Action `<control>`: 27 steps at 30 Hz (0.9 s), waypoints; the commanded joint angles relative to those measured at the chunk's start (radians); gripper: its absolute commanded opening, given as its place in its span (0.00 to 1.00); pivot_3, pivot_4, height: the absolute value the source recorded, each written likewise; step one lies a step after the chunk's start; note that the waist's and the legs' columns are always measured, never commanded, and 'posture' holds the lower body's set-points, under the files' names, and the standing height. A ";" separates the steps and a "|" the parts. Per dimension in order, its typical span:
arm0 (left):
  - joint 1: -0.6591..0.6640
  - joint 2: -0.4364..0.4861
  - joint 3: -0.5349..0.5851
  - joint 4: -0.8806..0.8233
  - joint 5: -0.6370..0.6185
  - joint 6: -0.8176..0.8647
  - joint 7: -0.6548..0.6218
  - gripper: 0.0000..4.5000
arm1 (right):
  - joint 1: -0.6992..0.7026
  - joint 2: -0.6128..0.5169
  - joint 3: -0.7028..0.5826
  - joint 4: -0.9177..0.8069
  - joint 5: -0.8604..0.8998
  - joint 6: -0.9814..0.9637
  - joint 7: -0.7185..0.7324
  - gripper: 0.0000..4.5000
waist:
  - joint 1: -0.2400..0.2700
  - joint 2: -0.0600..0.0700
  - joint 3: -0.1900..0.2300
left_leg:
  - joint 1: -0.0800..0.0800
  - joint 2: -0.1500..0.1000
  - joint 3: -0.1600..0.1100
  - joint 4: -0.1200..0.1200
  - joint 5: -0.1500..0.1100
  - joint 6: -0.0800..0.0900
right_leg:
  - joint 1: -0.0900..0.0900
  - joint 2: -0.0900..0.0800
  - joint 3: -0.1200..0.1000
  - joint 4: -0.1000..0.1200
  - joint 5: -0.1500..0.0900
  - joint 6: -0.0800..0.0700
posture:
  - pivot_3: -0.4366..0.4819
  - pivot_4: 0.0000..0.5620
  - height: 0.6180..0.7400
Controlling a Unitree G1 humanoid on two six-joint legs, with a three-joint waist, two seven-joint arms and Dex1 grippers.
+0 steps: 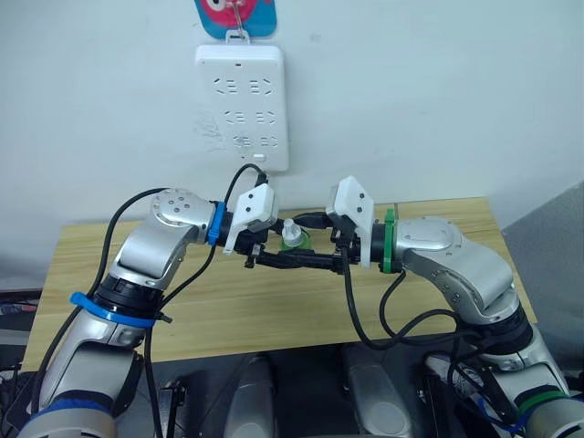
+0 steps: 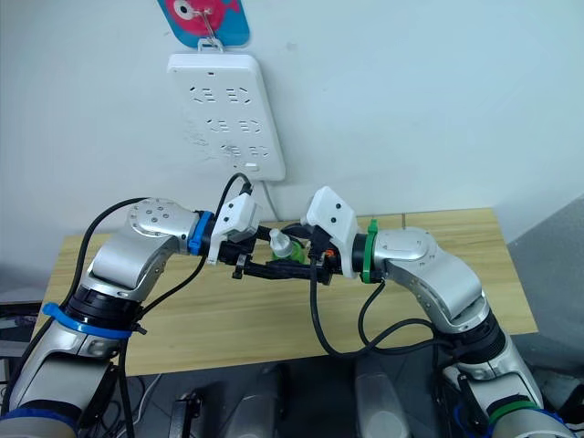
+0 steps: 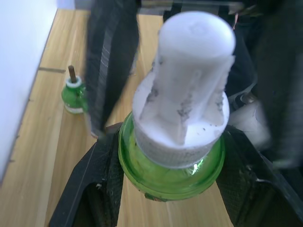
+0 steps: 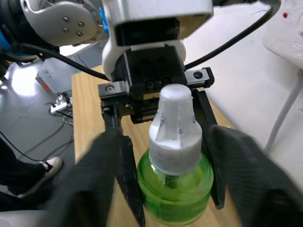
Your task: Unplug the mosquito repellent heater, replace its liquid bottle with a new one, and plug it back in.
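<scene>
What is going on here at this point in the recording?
Both arms meet above the wooden table, working on a green liquid bottle with a white cap. The left end effector is shut on the bottle's body, and the right end effector's fingers flank it. A second, uncapped green bottle stands on the table. The white wall strip hangs above.

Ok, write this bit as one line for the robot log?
left claw: holds capped green bottle | right claw: open around it | uncapped bottle: on table
</scene>
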 commanded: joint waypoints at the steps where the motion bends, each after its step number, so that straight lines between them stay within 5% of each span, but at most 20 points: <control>1: -0.009 -0.002 0.005 -0.007 0.004 -0.023 -0.018 0.50 | -0.013 0.006 0.001 -0.017 -0.012 -0.034 0.009 0.33 | 0.000 0.000 0.000 | 0.000 0.000 0.000 0.000 0.000 0.000 | 0.000 0.000 0.000 0.001 0.000 0.000 | 0.28 0.39 0.88; 3: -0.009 -0.007 0.011 -0.006 0.000 -0.021 -0.018 0.50 | -0.014 0.004 0.003 -0.015 -0.017 -0.045 0.013 0.24 | -0.001 0.000 0.000 | 0.000 0.000 0.000 0.002 0.000 0.000 | 0.000 0.000 0.000 0.003 0.000 0.000 | 0.28 0.39 0.88; 9: -0.007 -0.025 0.042 0.030 -0.007 -0.043 0.005 0.50 | -0.014 0.013 -0.025 -0.017 -0.011 -0.076 0.031 0.24 | -0.001 0.000 0.000 | -0.001 0.000 -0.001 0.009 0.000 0.000 | 0.000 0.000 0.000 0.007 0.000 0.000 | 0.28 0.37 0.88; 15: 0.026 -0.018 0.077 0.057 -0.042 -0.044 -0.021 0.90 | -0.012 0.022 -0.098 -0.009 0.022 -0.103 0.036 0.24 | -0.001 0.000 -0.004 | -0.001 0.000 0.000 0.012 0.000 0.000 | 0.000 0.000 0.001 0.009 0.002 0.000 | 0.27 0.36 0.88; 27: 0.029 -0.073 0.150 -0.026 -0.171 0.120 0.058 0.91 | 0.004 0.000 -0.121 -0.029 0.073 -0.093 0.057 0.24 | -0.005 0.000 -0.029 | 0.000 0.000 0.000 0.012 0.000 0.000 | 0.000 0.000 0.000 0.010 0.002 0.000 | 0.28 0.35 0.88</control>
